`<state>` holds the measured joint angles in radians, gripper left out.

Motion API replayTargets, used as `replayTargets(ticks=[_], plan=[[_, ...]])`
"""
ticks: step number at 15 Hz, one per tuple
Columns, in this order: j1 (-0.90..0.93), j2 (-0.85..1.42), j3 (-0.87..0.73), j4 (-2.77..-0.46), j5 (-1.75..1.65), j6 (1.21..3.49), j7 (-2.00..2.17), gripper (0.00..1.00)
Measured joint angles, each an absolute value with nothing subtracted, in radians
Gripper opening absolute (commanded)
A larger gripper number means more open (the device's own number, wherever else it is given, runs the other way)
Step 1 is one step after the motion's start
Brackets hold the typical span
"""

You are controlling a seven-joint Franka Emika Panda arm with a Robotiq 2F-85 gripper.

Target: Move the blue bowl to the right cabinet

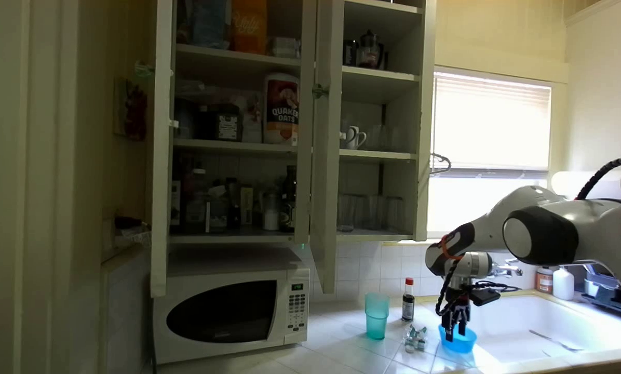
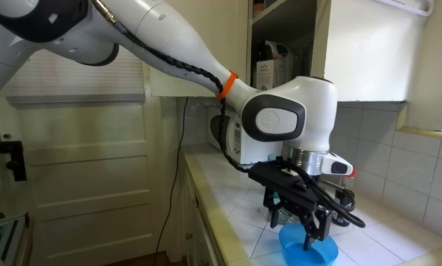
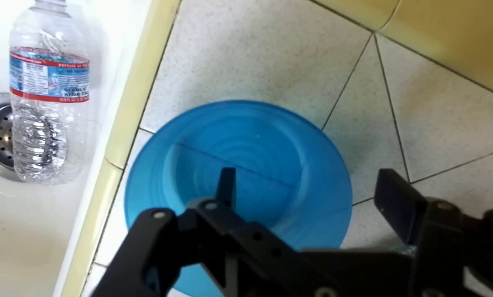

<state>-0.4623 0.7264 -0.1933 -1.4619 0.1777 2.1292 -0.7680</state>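
The blue bowl (image 1: 458,345) sits upright on the tiled counter beside the sink; it also shows in an exterior view (image 2: 290,240) and in the wrist view (image 3: 246,123). My gripper (image 1: 456,334) points down at the bowl and is open, with nothing between its fingers. In the wrist view the gripper (image 3: 310,194) has one finger over the bowl's inside and the other outside its rim. An exterior view also shows the gripper (image 2: 290,236) straddling the rim. The right cabinet (image 1: 378,155) stands open, with glasses and mugs on its shelves.
A teal cup (image 1: 377,316), a sauce bottle (image 1: 408,300) and a crumpled clear plastic item (image 1: 415,337) stand near the bowl. The sink (image 1: 544,322) holds a plastic bottle (image 3: 48,82). An open cabinet door (image 1: 327,156) juts out above the counter beside the microwave (image 1: 232,311).
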Motion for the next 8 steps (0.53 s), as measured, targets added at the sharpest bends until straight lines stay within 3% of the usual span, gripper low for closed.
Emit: replayTargets(ticks=[6,8], plan=[[-0.463,0.757,-0.174,-1.413,0.142,2.108,-0.729,0.09],[-0.464,0.757,-0.17,-1.407,0.134,2.1,-0.722,0.0]])
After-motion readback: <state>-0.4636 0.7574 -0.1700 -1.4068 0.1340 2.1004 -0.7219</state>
